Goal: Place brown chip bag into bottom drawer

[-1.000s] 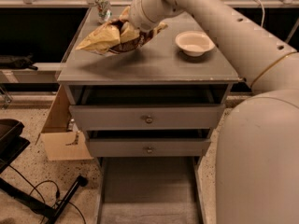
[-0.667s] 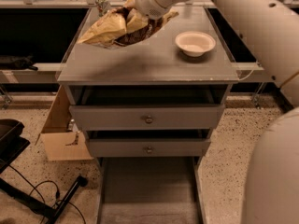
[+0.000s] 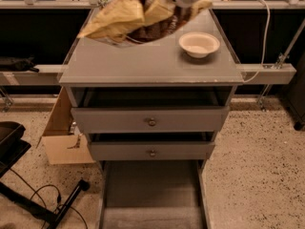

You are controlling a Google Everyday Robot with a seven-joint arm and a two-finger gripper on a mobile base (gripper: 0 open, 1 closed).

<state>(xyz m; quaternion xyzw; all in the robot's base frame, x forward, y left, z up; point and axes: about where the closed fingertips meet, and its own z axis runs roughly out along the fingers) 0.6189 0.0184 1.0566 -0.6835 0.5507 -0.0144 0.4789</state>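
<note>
The brown chip bag point(image 3: 125, 19) is crinkled, with pale yellow ends and a dark brown middle. It hangs in the air above the back of the grey cabinet top point(image 3: 147, 66). My gripper point(image 3: 167, 3) comes in from the top edge and is shut on the bag's right part. Only the white wrist shows above it. The bottom drawer point(image 3: 151, 194) is pulled out at the lower middle, showing a bare grey floor with low sides.
A white bowl point(image 3: 199, 44) sits on the right of the cabinet top. Two knob-fronted drawers point(image 3: 151, 122) are slightly open above the bottom one. A cardboard box point(image 3: 62, 132) stands left of the cabinet. A black stand and cables point(image 3: 33, 194) lie on the floor at the left.
The bag has been lifted off the cabinet top and now hangs higher. The arm has risen, so most of it is out of the frame.
</note>
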